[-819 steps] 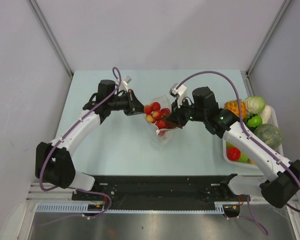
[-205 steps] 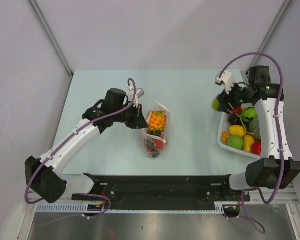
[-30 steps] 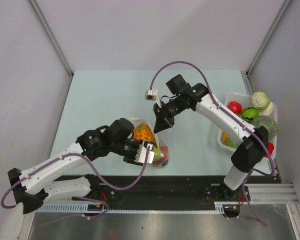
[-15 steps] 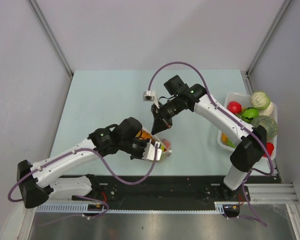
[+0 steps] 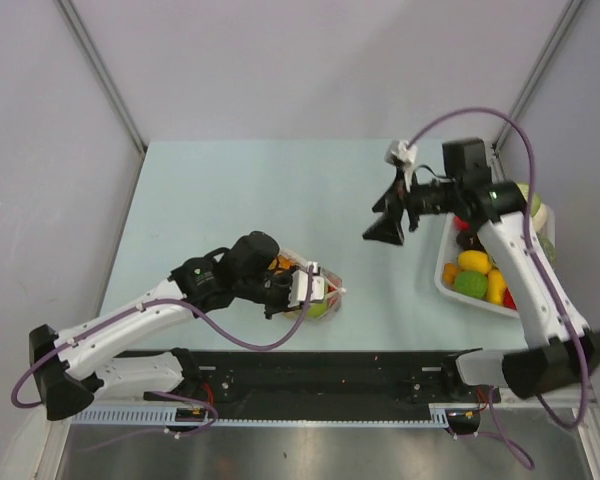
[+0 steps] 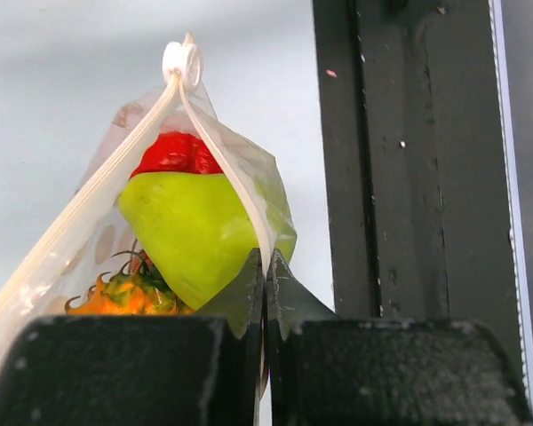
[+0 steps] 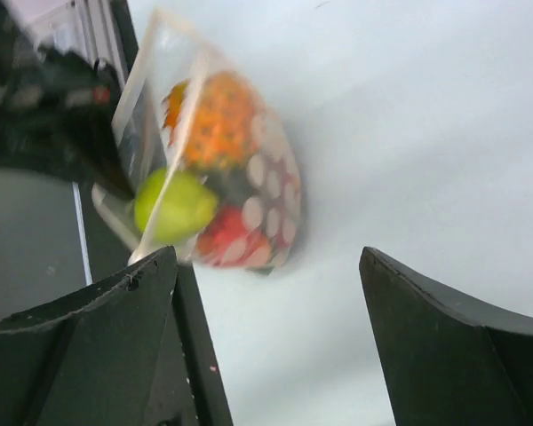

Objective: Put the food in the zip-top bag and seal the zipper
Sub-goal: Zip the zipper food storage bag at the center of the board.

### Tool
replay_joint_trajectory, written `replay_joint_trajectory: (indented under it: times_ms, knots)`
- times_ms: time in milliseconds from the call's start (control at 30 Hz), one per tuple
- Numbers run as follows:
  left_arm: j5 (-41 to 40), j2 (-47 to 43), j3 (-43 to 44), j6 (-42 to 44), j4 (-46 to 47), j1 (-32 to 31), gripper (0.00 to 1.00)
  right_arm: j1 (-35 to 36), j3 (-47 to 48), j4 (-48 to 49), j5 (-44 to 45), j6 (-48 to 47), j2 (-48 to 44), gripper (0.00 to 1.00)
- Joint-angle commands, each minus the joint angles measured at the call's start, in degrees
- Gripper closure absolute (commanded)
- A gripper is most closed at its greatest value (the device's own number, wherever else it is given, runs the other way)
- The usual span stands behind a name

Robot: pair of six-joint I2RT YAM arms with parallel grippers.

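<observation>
I take the white tray (image 5: pixel 445 288) as my reference. It holds loose food: a yellow piece (image 5: pixel 472 261), a green one (image 5: pixel 470 284), another yellow one (image 5: pixel 496 285), a bit of red (image 5: pixel 510 298) and something dark (image 5: pixel 470 240). The right arm covers the rest.

The zip-top bag (image 5: pixel 320 292) lies on the table (image 5: pixel 220 200) well to the left of the tray and nearer to me. Through the left wrist camera I see a green apple-like ball (image 6: pixel 191 235) inside it, a red piece (image 6: pixel 173 153) beyond that, and an orange ruffled piece (image 6: pixel 115 297) lower down.

The left gripper (image 6: pixel 265 266) is pinched tight on the bag's mouth edge. The zipper (image 6: pixel 222 169) runs from a white slider (image 6: pixel 182 60) into its fingers, and a second strip spreads away from it.

The right gripper (image 5: pixel 385 228) hangs just left of the tray, jaws wide and holding nothing. Its camera is blurred, but I can make out the bag (image 7: pixel 222 177) far off between the fingers.
</observation>
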Motion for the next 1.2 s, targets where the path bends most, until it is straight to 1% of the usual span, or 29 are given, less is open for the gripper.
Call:
replay_joint_trajectory:
  times_ms: [0,33,67,100,133,167,200,233,267,300,367,433,467,533,567,633,667,733,767,833,867,933,967,1000,1033,1100,1133,1167]
  knots:
    - [-2.2,-3.06,-0.89,-6.85,6.57,-0.26,1.0,0.78,-13.25,0.02,-1.46,-10.54,-15.04,0.12]
    - [-2.46,-3.24,-1.59,-7.38,7.1,-0.26,1.0,0.95,-19.02,1.33,-1.9,-10.38,-17.33,0.12]
    - [-3.51,-3.33,-1.95,-8.26,7.97,-0.26,1.0,1.21,-21.86,5.09,-2.08,-9.68,-19.53,0.13]
    - [-3.78,-3.42,-2.04,-8.44,8.07,-0.26,1.0,1.74,-24.59,8.0,-1.9,-7.15,-24.07,0.14]
    - [-3.87,-3.42,-2.3,-8.44,8.07,-0.17,1.0,2.35,-30.36,11.42,-1.21,-5.21,-26.12,0.16]
    - [-4.04,-3.59,-2.56,-9.14,8.68,-0.26,1.0,4.36,-32.85,18.67,-0.16,-3.54,-28.31,0.19]
    - [-4.13,-3.77,-2.74,-9.49,9.12,-0.26,1.0,5.68,-35.66,22.14,2.64,-1.61,-31.21,0.21]
    - [-4.48,-4.12,-3.09,-9.93,9.56,-0.17,1.0,7.18,-39.69,25.39,3.8,-1.42,-32.19,0.22]
    - [-4.49,-4.03,-3.09,-10.46,10.26,-0.26,1.0,9.8,-41.56,30.56,4.94,-1.33,-32.81,0.25]
    - [-5.27,-3.95,-3.01,-10.64,10.35,-0.17,1.0,11.22,-42.89,32.96,7.3,-0.63,-32.91,0.26]
    - [-5.63,-3.77,-2.65,-10.81,10.62,-0.17,1.0,14.38,-45.17,37.97,8.73,1.83,-32.12,0.29]
    - [-5.72,-3.77,-2.65,-10.72,10.62,-0.17,1.0,15.8,-46.23,40.53,9.7,4.46,-30.89,0.32]
    - [-5.72,-3.86,-2.74,-10.38,10.36,-0.09,1.0,16.5,-47.11,43.42,10.22,5.6,-30.54,0.34]
    - [-5.54,-4.21,-2.91,-10.02,10.27,-0.17,1.0,18.08,-48.08,46.33,11.8,7.37,-29.49,0.34]
    - [-5.45,-5.17,-3.26,-9.76,10.79,-0.17,1.0,18.35,-48.35,48.78,12.33,8.59,-28.96,0.36]
    - [-5.45,-5.88,-4.05,-9.5,11.23,-0.17,1.0,19.14,-48.61,50.38,12.6,9.39,-27.12,0.39]
    - [-5.54,-6.05,-4.06,-9.41,11.06,-0.26,1.0,19.23,-48.61,52.48,12.6,10.0,-26.67,0.44]
    - [-5.63,-6.05,-3.88,-9.41,10.53,-0.26,1.0,19.41,-48.61,53.46,12.07,10.45,-26.14,0.51]
    - [-5.98,-6.14,-3.97,-9.58,10.53,-0.17,1.0,19.5,-48.7,53.73,11.98,10.54,-26.14,0.57]
    - [-6.15,-6.41,-4.23,-9.76,10.71,-0.17,1.0,19.85,-48.61,53.38,11.72,10.63,-26.4,0.65]
    - [-6.5,-6.49,-4.32,-10.02,10.71,-0.17,1.0,19.85,-48.61,52.77,11.63,10.63,-26.75,0.78]
    - [-6.77,-6.84,-4.32,-10.63,11.06,-0.17,1.0,19.94,-48.61,51.97,11.28,9.93,-27.37,0.87]
    - [-6.86,-6.76,-4.41,-10.99,11.15,-0.17,1.0,20.02,-48.61,51.36,11.37,9.4,-27.63,0.94]
    - [-6.86,-6.93,-4.5,-11.08,11.23,-0.09,1.0,20.02,-48.61,49.61,11.72,8.87,-28.24,0.98]
    - [-6.77,-7.11,-4.59,-11.42,11.41,-0.08,1.0,20.02,-48.61,48.73,11.81,7.82,-28.42,1.0]
    - [-6.33,-7.28,-4.67,-11.69,11.5,-0.08,1.0,20.11,-48.61,48.19,11.9,7.11,-29.21,1.0]
    - [-6.24,-7.11,-4.67,-11.69,11.41,-0.08,0.98,20.02,-48.61,48.02,11.72,6.67,-29.3,1.0]
    - [-6.07,-6.85,-4.5,-11.6,11.15,0.0,0.92,20.02,-48.61,47.93,11.55,6.5,-29.39,1.0]
